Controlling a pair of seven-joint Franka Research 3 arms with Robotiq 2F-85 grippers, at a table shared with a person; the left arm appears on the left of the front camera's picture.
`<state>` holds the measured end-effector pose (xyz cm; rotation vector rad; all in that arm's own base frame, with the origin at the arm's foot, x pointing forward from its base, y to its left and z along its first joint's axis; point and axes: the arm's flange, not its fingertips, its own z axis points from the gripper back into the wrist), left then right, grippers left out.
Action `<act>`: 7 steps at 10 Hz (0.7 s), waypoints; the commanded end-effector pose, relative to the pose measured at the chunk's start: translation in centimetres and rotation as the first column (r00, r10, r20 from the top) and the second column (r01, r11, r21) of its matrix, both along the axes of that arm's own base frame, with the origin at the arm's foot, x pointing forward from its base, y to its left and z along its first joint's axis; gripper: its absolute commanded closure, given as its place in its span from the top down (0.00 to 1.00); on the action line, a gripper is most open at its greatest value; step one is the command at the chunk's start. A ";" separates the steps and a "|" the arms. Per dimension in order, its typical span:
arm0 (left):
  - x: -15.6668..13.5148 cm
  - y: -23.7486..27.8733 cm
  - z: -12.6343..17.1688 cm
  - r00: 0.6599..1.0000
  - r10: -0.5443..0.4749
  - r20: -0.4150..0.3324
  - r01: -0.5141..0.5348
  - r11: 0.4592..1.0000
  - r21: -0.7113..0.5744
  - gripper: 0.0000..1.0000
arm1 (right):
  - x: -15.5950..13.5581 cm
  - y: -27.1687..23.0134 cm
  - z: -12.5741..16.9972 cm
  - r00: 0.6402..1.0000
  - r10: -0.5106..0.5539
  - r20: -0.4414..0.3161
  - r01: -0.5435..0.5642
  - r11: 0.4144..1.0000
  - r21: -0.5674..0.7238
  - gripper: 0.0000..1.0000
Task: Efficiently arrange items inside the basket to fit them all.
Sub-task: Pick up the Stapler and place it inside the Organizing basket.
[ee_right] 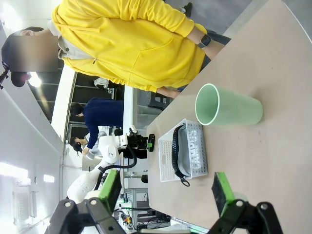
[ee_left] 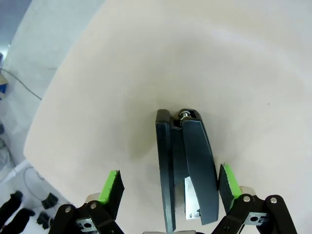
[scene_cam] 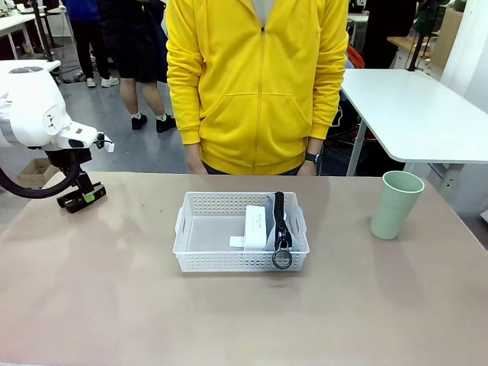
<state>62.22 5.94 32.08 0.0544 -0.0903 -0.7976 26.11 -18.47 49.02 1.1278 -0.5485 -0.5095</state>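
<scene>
1. Left claw (ee_left: 168,185), at the desk's (scene_cam: 114,305) far left: released. The slim black bar (ee_left: 187,165) lies between its spread pads, close to one pad and clear of the other.
2. Right claw (ee_right: 165,192): released, nothing between its pads.
3. Basket (scene_cam: 229,200), mid-desk: the white box (scene_cam: 256,227) and the grey "CAMPUS" pouch (scene_cam: 280,217) sit in its right half.
4. Pale green cup (scene_cam: 395,204): upright, well right of the basket.

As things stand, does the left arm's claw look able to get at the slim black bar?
Probably yes: the left claw hangs open astride the slim black bar, which lies on the bare table with nothing over it.
</scene>
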 end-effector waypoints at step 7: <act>0.2 -0.6 -1.3 0.999 -0.020 -0.037 0.022 0.999 0.046 0.40 | 0.2 -0.1 0.0 0.999 0.004 0.036 -0.004 1.000 0.003 1.00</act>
